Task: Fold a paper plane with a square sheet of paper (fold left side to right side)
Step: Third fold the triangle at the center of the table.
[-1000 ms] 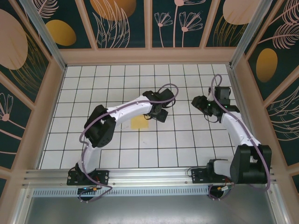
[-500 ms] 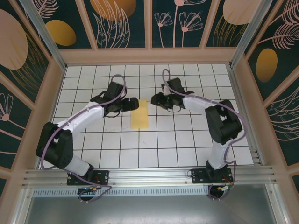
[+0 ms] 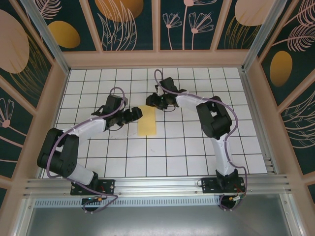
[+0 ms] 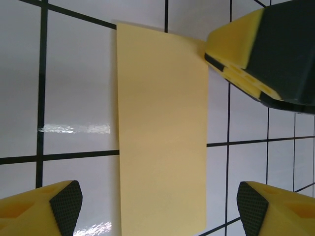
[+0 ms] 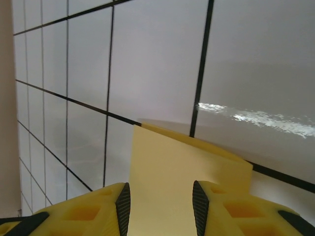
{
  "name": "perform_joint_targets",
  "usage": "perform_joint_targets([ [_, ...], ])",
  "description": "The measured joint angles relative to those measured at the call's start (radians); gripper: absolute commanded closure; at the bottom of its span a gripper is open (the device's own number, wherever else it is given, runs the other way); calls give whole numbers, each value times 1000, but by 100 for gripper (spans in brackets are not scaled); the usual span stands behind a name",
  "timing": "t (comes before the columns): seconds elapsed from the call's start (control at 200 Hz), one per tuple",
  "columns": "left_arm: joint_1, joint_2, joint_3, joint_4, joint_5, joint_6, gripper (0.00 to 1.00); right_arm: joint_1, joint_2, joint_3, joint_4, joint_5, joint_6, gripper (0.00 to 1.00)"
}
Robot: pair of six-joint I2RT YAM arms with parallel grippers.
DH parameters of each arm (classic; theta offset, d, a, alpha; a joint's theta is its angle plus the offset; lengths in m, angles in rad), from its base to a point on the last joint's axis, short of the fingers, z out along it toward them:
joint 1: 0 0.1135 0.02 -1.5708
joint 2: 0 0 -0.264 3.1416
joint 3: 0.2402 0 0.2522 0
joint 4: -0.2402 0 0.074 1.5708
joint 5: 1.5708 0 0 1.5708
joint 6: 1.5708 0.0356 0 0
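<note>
- left end effector (image 4: 158, 206): jaws wide open, empty, just beside the sheet's left edge.
- square sheet of paper (image 4: 162, 132): folded into a strip, flat on the surface (image 4: 78, 73), mid-scene.
- right end effector (image 5: 159, 209): jaws part open, holding nothing, at the strip's far end; risk: a dragging tip could skew the fold.

The square sheet of paper (image 3: 146, 123) lies flat on the gridded bench (image 3: 187, 147), folded into a narrow rectangle. The left gripper (image 3: 136, 114) is just beside its left edge. The right gripper (image 3: 150, 101) is at its far end.
</note>
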Motion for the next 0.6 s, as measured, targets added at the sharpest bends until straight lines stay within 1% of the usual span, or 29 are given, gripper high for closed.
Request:
perform_joint_targets([
  [0.27,0,59,-9,38,38,-20,19,0,13,0,-58,34,-38,59],
  [0.46,0,99,-9,70,73,-37,26,-1,26,8,-74,39,-56,60],
  [0.601,0,129,-9,92,98,-46,28,-1,27,9,-74,42,-68,60],
])
